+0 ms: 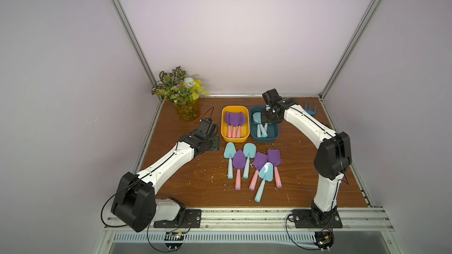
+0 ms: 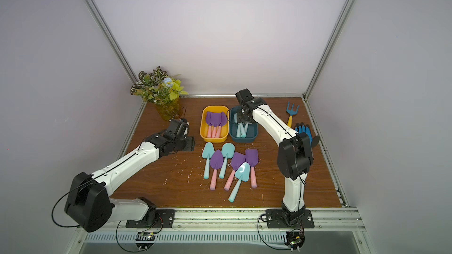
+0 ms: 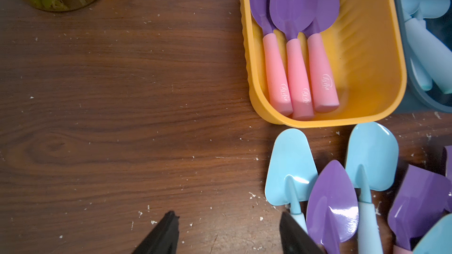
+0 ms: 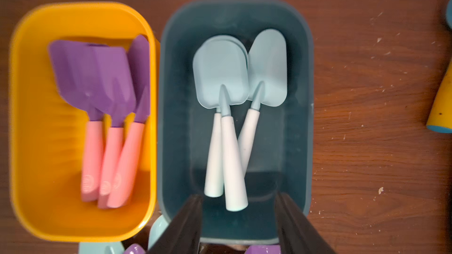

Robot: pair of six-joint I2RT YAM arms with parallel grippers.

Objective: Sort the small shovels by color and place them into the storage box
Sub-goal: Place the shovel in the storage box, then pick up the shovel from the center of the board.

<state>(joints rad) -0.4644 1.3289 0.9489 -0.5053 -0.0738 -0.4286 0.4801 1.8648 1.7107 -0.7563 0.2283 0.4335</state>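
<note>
The right gripper (image 4: pixel 238 197) hangs over the near end of the dark teal plastic box (image 4: pixel 171 118). Its jaws stand moderately apart and grip nothing. Below it, 3 light-blue-bladed shovels with pale aqua handles (image 4: pixel 220 81) lie in that box. Their blades point to the far end, and the tip of 1 handle shows in the gap between the jaws without touching either finger.

Touching the teal box on its left is the yellow plastic box (image 1: pixel 223 128). It holds 3 purple-bladed shovels with pink handles (image 1: pixel 234 119), overlapped, handles toward the robot.

The left gripper (image 3: pixel 227 214) is low over the brown wood-grain tabletop (image 1: pixel 183 179), just left of the yellow box's near corner. Its jaws are wide apart and hold nothing.

6 more shovels lie loose on the tabletop in front of the boxes, blades toward the boxes. 3 are light blue (image 1: pixel 230 151) (image 1: pixel 249 148) (image 1: pixel 265 172) and 3 purple (image 1: pixel 239 159) (image 1: pixel 260 159) (image 1: pixel 274 156). The leftmost light-blue one lies just beside the left gripper. All 6 are well apart from the right gripper.
</note>
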